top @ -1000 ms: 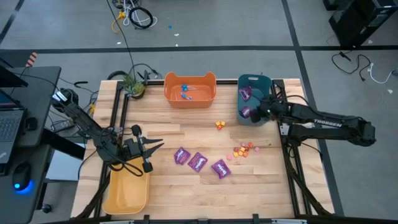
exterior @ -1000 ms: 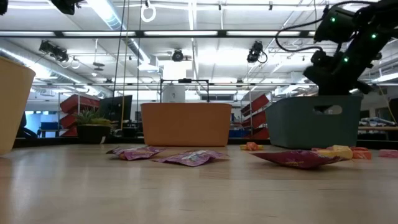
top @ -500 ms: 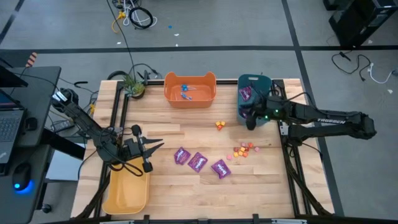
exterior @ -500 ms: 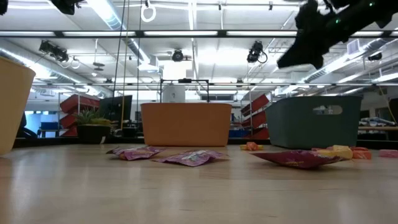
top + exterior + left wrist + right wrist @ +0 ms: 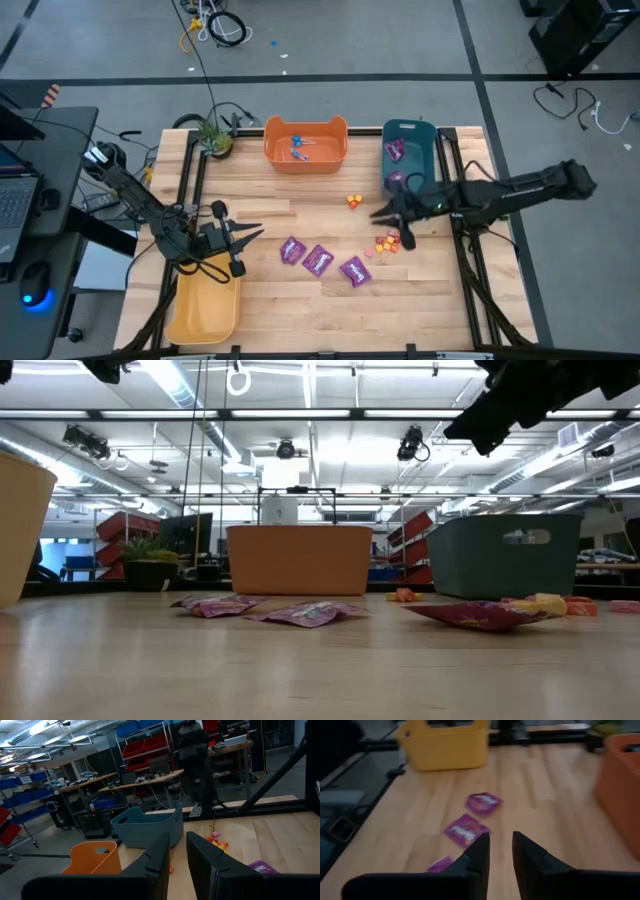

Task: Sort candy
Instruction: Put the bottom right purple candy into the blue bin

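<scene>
Three shiny purple packets (image 5: 292,250), (image 5: 318,260), (image 5: 355,271) lie flat mid-table. Tiny orange and pink pieces lie in a cluster (image 5: 392,241), with a few more (image 5: 354,201) farther back. Blue lollipops (image 5: 300,148) lie in the orange bin (image 5: 305,160). Two purple packets (image 5: 396,150), (image 5: 396,180) lie in the teal bin (image 5: 408,128). My right gripper (image 5: 388,228) hangs open and empty above the cluster, high in the low view (image 5: 510,410). My left gripper (image 5: 248,248) is open and empty beside the yellow bin (image 5: 205,305).
The three bins stand along the table's far edge and near-left corner. A potted plant (image 5: 213,138) sits at the far left. Bare wood lies between the packets and the near edge. The right wrist view shows the packets (image 5: 465,830) and the yellow bin (image 5: 442,742) ahead.
My right gripper has left the teal bin, gone up and then toward the table's near edge and left, and now hangs over the cluster of small pieces. My left gripper and the candy on the table have kept still.
</scene>
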